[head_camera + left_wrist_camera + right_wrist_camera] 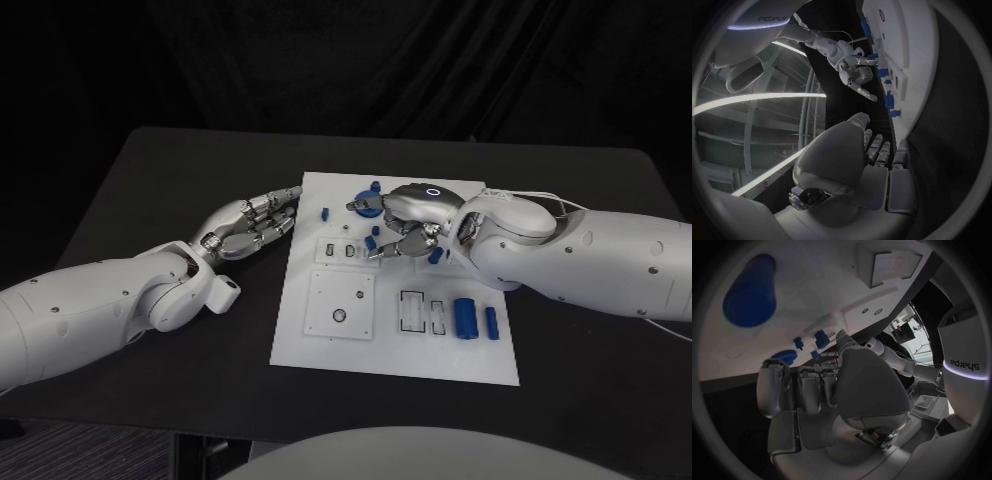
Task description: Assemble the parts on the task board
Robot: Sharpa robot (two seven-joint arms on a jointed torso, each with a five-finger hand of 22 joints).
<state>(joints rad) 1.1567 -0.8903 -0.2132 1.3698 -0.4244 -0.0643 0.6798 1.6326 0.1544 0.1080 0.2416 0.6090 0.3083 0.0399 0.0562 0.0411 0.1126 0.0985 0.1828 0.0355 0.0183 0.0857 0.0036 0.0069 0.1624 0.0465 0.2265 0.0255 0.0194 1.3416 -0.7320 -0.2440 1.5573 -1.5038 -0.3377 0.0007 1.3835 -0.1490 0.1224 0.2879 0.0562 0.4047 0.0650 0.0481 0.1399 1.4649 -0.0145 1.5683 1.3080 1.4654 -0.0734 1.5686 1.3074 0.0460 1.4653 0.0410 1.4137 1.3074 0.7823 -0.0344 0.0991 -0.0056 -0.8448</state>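
The board (397, 345) lies mid-table with most parts unplaced — two blue cylinders (466, 317) lie loose at its near right, and small pegs (326, 213) stand near the far edge. The right hand (410, 228) hovers over those far parts, fingers curled; whether it holds one, I cannot tell. The left hand (257, 225) hovers empty beside the board's left edge, fingers loosely extended.

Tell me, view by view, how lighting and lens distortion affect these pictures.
Head view: straight lines, white board bright against the black table, backdrop dark. Left wrist view: fisheye bends the board's edge, bright light strips curve, left hand shaded. Right wrist view: the board curves overhead, right hand evenly lit.
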